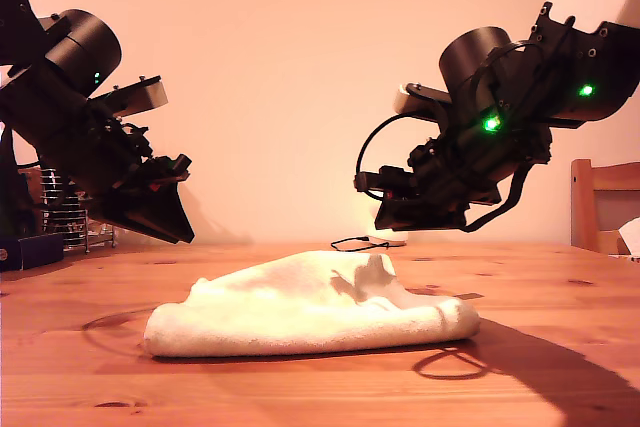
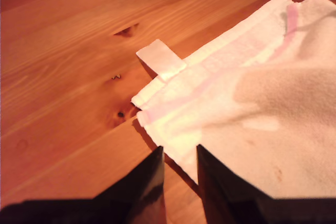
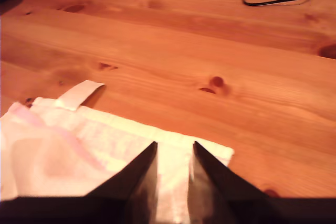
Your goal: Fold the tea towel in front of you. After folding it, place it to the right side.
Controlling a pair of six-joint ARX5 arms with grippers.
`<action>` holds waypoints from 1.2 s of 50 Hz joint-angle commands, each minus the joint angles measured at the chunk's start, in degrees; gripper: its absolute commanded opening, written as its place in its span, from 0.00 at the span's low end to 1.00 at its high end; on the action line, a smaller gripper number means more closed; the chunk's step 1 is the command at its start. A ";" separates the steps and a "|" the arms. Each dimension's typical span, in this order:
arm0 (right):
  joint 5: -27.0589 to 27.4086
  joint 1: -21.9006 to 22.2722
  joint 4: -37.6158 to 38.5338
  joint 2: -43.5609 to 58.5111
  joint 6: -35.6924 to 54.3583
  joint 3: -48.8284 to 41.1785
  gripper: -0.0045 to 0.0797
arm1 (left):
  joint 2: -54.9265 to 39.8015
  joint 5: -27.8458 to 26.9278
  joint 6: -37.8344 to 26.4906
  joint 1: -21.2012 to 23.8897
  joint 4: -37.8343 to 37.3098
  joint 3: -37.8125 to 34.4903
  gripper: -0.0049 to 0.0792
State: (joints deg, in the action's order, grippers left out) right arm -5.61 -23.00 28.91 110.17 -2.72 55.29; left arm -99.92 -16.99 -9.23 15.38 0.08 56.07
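The towel point(image 1: 310, 305) is lying bunched mid-table point(image 1: 560, 387), label point(image 2: 160, 59) sticking out; my first gripper point(image 2: 178, 153) and second gripper point(image 3: 172, 148) are hovering slightly spread over its edges

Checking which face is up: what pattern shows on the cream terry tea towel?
Faint pink stripes on the cream terry tea towel, clearest in the first wrist view.
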 commanded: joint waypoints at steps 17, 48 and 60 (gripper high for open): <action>-14.82 -0.68 -14.10 0.13 -3.61 0.90 0.15 | -2.10 -10.16 1.70 2.40 -11.17 0.13 0.12; -16.04 -4.63 -31.23 0.13 0.74 0.90 0.04 | -10.99 -11.28 1.90 7.91 -12.44 0.09 0.04; -12.85 -1.29 -29.48 0.13 3.21 0.94 0.04 | -10.97 -16.55 4.81 14.53 -19.65 0.09 0.04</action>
State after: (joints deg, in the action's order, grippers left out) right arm -20.05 -25.98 -0.62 109.65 0.12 57.32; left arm -108.25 -33.06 -4.82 27.27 -17.85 58.24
